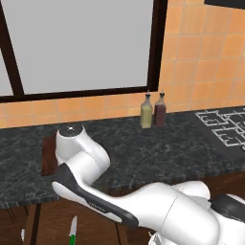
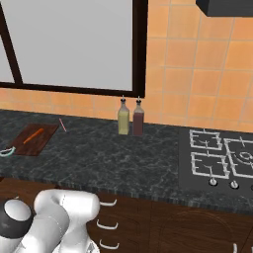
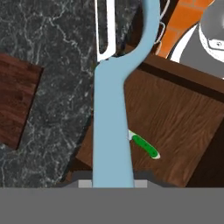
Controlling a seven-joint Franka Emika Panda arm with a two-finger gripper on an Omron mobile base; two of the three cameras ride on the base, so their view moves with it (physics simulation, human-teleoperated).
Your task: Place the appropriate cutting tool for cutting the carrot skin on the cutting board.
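Two dark fingertips of the gripper (image 3: pixel 112 183) are clamped on the light-blue handle of the peeler (image 3: pixel 111 131), which runs up the hand view over the counter's edge. Below lies the green-handled knife (image 3: pixel 144 145). Farther off, the carrot (image 2: pixel 33 135) rests on the cutting board (image 2: pixel 27 143), beside a pink stick (image 2: pixel 63 125).

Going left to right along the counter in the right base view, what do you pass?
Peeler → cutting board with the carrot on it → pink stick → yellowish bottle → dark red bottle → stove.
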